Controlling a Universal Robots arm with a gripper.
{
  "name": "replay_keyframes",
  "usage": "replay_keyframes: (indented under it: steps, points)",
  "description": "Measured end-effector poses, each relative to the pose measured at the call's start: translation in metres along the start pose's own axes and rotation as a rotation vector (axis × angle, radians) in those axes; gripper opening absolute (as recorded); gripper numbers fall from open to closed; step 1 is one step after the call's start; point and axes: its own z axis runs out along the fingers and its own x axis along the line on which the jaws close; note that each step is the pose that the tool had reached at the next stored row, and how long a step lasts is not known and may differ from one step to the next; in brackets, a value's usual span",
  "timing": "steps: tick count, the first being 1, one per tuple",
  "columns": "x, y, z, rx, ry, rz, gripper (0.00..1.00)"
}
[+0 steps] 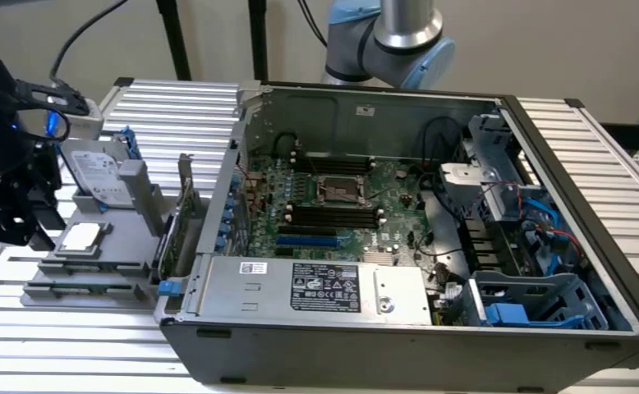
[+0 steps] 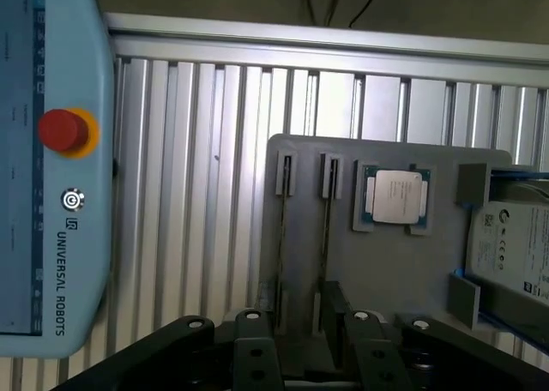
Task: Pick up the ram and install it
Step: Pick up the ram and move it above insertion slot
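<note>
Ram (image 2: 324, 237) stands on edge in the slotted grey holder (image 2: 403, 279) on the bench (image 2: 197, 194), near the processor chip (image 2: 395, 197). From the wrist cam I read it as a thin dark line running between two end clips. The second slot (image 2: 282, 237) alongside looks the same, and I can't tell if that one is loaded too. Ram is not picked up yet. The black slots on the motherboard (image 1: 331, 215) inside the open case (image 1: 407, 328) look unfilled, as far as I can make out.

Handling, my read:
- It's a light, stiff, thin board that won't flex much, but the chips and edge contacts are fragile.
- The faces are smooth, so an off-centre pinch across the thickness could slip or twist it.
- I'd hold it at the exposed long edge, mid-length, with pads on both faces, clear of the contact edge down in the holder.
- It needs to stay square or I'd expect it to bind in the clips.

Pose:
- The jaws are part open with nothing between them.
- They point down over the end of the holder with the slot clips, roughly in line with the ram, and look clear of it.
- In the exterior view the jaws hang at that view's left, well apart from the case.
- The arm (image 1: 402, 37) rises behind the case.
- Hard drive (image 2: 515, 245) and teach pendant (image 2: 51, 168) flank the holder, both clear of the jaws.
</note>
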Motion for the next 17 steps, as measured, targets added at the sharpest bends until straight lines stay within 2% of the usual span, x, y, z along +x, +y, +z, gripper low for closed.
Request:
replay_keyframes:
  steps: [17]
  points:
    - [0.002,-0.0014,0.0307,0.0001,-0.0006,0.000,0.36]
